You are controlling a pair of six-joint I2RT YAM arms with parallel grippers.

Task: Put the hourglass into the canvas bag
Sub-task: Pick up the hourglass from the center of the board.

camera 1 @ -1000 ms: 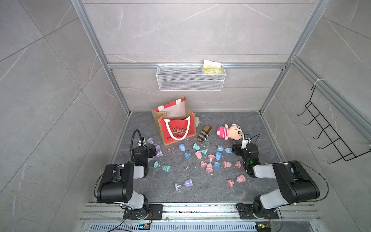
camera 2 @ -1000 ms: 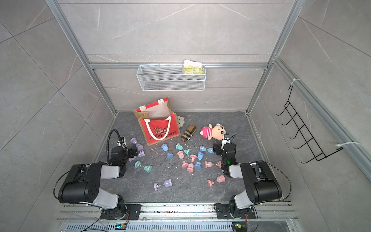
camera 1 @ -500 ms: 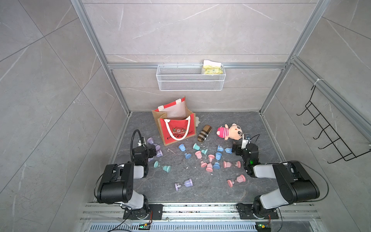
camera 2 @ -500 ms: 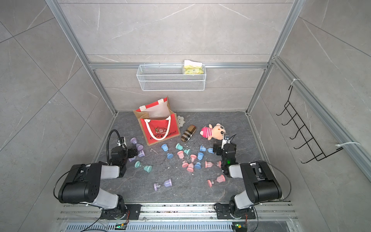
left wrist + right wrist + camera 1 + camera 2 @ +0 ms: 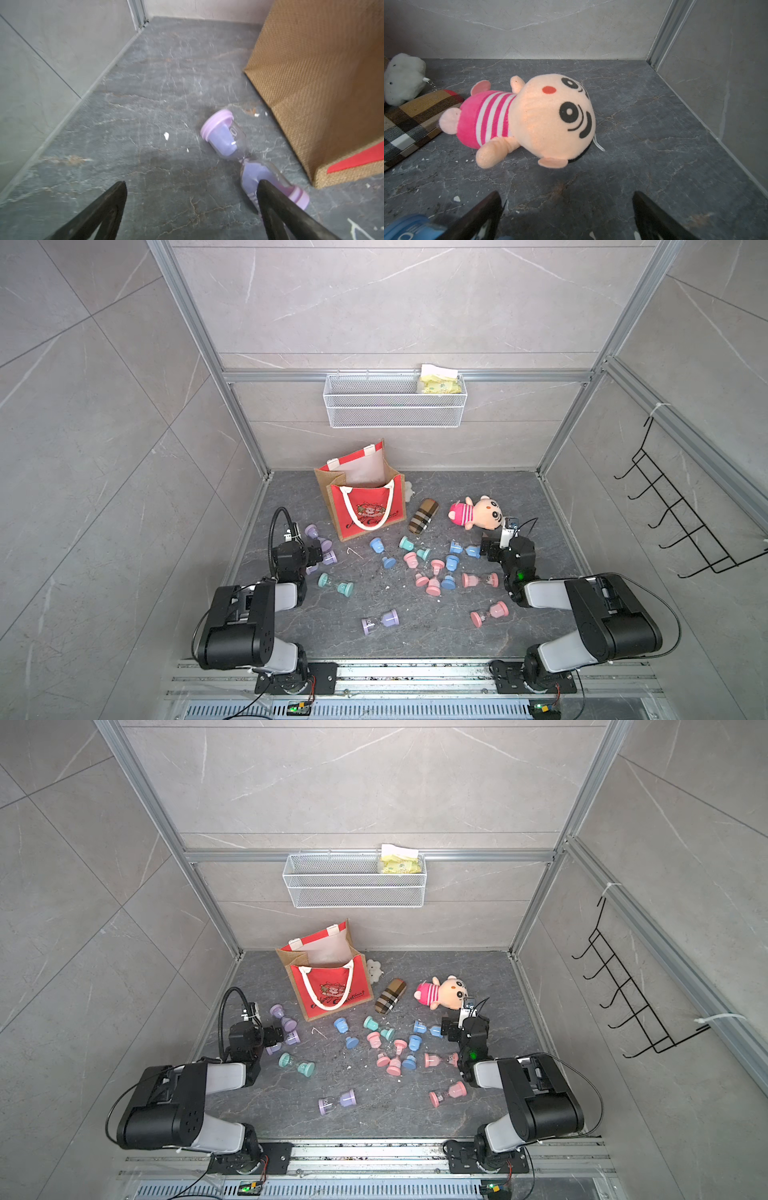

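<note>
Many small hourglasses lie scattered on the table (image 5: 415, 630) in front of the canvas bag (image 5: 365, 506), which stands upright with its mouth open. The one that matters for you now is the purple hourglass (image 5: 225, 140), which lies on its side just beside the burlap side of the bag. Your left arm (image 5: 291, 562) is the nearer one by far. The left jaws are spread wide and hold nothing, low over the table near the front corner of the bag. In the left wrist view the hourglass is not between them. It lies off toward the finger (image 5: 274, 207) that is closer to the bag, and this finger covers part of the near bulb, so I cannot tell if it touches. The long axis runs slanted, with one cap close to the bag's front corner and the other cap farther along the burlap side. I judge that you must shift the jaws toward the bag and turn them across the thin waist before you close them. The right arm (image 5: 517, 560) is well apart from the bag, near the plush doll (image 5: 533, 116), and the right jaws are also released and empty over bare table.
</note>
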